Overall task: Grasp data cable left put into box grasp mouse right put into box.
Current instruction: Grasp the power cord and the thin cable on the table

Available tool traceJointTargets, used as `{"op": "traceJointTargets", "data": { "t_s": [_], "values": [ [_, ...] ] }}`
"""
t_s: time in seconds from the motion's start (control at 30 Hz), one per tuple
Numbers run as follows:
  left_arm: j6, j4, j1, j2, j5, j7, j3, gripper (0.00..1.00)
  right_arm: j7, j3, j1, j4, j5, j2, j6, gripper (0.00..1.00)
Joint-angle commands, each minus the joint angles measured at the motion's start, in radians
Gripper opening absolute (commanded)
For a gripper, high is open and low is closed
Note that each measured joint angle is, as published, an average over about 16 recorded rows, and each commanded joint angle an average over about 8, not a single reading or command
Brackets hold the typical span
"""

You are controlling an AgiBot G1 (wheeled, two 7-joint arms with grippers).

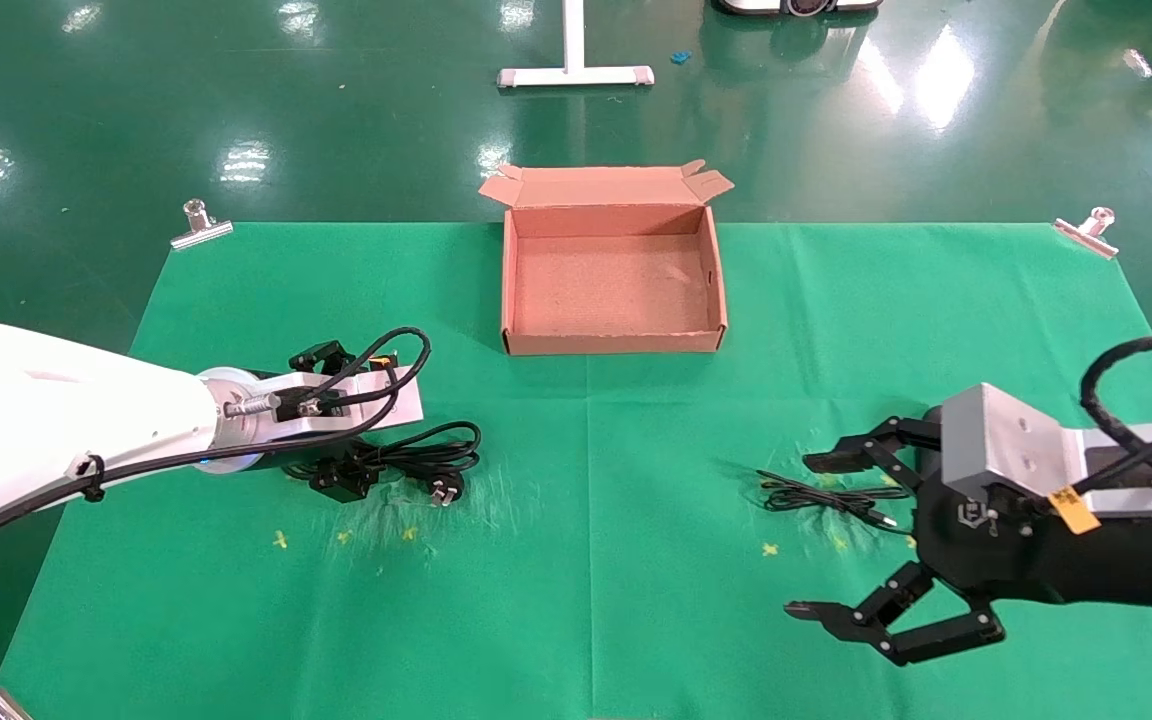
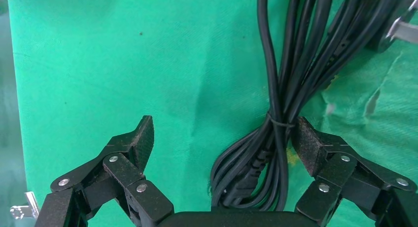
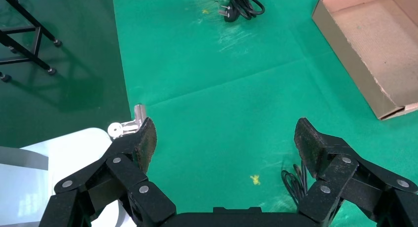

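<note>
The power cord [image 1: 416, 460], a thick black coil with a pronged plug, lies on the green cloth at the left. My left gripper [image 1: 336, 440] is open right over it. In the left wrist view the coil [image 2: 281, 103] lies between the open fingers of the left gripper [image 2: 224, 133], close to one pad [image 2: 308, 143]. My right gripper [image 1: 816, 535] is open and empty above the cloth at the right. The mouse's thin cord [image 1: 826, 497] lies beside it and shows in the right wrist view [image 3: 293, 182]. The mouse body is hidden. The box [image 1: 611, 342] stands open and empty at the back centre.
Metal clips [image 1: 201, 225] [image 1: 1086, 232] hold the cloth's far corners. A white stand base [image 1: 576, 75] sits on the floor beyond the box. The right wrist view shows the box wall [image 3: 355, 69], the far cable [image 3: 241, 5] and another clip [image 3: 125, 126].
</note>
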Motion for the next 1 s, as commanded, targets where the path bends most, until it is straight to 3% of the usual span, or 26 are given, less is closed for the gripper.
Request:
{"op": "traceJointTargets", "data": {
  "t_s": [0.03, 0.77, 1.0],
  "values": [
    [-0.001, 0.0, 0.001, 0.0, 0.001, -0.003, -0.001, 1.0, 0.001, -0.001, 0.0, 0.0, -0.001, -0.001, 0.001, 1.0],
    [0.018, 0.0, -0.021, 0.006, -0.01, -0.021, -0.01, 1.0, 0.017, -0.023, -0.007, -0.002, -0.048, -0.011, 0.029, 1.0],
    [0.019, 0.0, -0.021, 0.007, -0.009, -0.022, -0.01, 1.0, 0.07, -0.063, 0.002, -0.005, -0.171, -0.022, 0.061, 1.0]
  ]
}}
